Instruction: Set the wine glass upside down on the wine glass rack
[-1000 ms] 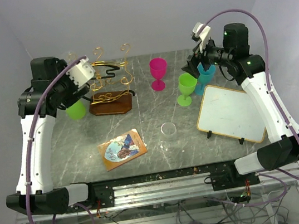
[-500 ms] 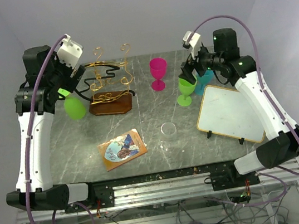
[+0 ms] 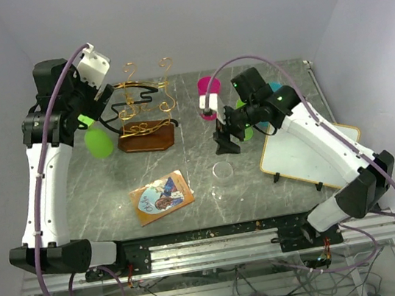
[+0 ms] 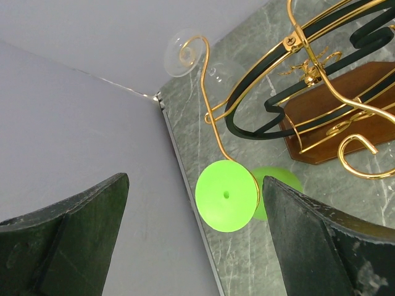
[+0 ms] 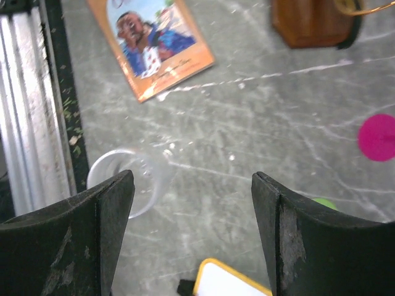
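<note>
Right gripper (image 5: 191,179) open, clear wine glass (image 5: 126,179) below, off-centre; left gripper (image 4: 194,182) open.

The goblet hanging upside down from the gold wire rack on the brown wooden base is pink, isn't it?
Not pink. The plastic goblet hanging upside down from the gold wire rack on the brown wooden base is bright green, as the left wrist view shows. The pink plastic goblet stands on the grey marble table, apart from the rack.
</note>
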### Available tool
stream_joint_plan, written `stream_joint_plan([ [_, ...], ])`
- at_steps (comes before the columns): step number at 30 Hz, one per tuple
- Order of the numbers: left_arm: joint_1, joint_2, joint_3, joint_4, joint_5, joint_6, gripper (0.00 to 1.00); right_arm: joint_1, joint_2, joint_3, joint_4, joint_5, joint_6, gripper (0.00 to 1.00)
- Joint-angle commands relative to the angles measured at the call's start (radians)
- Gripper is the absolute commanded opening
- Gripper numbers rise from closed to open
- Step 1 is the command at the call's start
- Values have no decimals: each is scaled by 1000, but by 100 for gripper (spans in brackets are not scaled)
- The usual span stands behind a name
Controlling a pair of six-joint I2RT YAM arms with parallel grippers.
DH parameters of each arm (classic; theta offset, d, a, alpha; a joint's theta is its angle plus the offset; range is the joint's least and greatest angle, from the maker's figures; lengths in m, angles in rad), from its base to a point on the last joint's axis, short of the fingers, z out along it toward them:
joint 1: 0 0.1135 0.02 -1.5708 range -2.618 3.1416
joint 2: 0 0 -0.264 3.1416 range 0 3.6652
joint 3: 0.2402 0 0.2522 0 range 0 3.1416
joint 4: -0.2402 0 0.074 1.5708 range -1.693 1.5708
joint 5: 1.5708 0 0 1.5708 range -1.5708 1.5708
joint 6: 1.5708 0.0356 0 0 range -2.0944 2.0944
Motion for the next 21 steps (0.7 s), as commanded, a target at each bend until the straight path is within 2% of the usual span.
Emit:
stream_joint_plan([
  [1, -6, 18, 23, 35, 11, -11, 99, 38, -10, -48, -104, 11, -37, 75],
  [11, -6, 20, -4, 50, -19, 6, 100, 137, 36, -86, -124, 164, -34, 62],
  [21, -6, 20, -13, 55, -25, 15, 100, 189, 82, -99, -118, 262, -22, 40],
])
